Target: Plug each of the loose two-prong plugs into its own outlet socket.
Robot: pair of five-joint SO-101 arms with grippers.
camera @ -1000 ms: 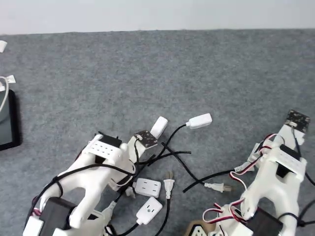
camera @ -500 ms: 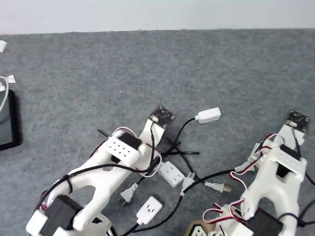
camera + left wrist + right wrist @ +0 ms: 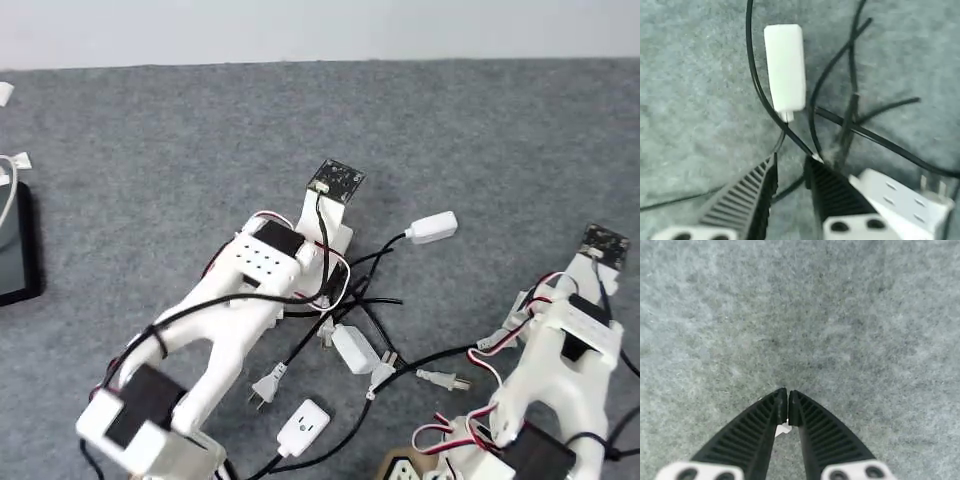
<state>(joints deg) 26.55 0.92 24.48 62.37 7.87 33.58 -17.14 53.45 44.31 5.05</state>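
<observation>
**Sockets and plugs.** Four white sockets lie on the grey desk (image 3: 150, 130), one of them under the left arm. The far socket (image 3: 432, 227) sits at the end of a black lead, beyond the left arm (image 3: 230, 310). The middle socket (image 3: 355, 348) lies tilted, close against that arm's forward end. The near socket (image 3: 303, 427) lies face up towards the desk's front edge.

Three two-prong plugs lie loose, with none inserted:
- The first plug (image 3: 263, 388) is just beside the left arm's forearm.
- The second plug (image 3: 380, 372) is just beside the middle socket with its prongs bare. You cannot tell whether the two touch.
- The third plug (image 3: 443, 379) lies between the second plug and the right arm (image 3: 560, 360).

The tangled black cables (image 3: 385, 300) cross one another between the far and middle sockets.

**Grippers.** Your left gripper (image 3: 791, 160) hangs over this tangle. Its jaws stand slightly parted and grasp nothing you can see. One lead runs past their tips beside the socket under the arm, and the middle socket lies off to one side. Your right gripper (image 3: 788, 392) is well apart from the plugs, over bare desk. Its jaws are clenched tip to tip, with a small white fleck showing just behind the tips.

**Surroundings.** A dark flat slab (image 3: 15, 245) lies at the desk's left edge.
</observation>
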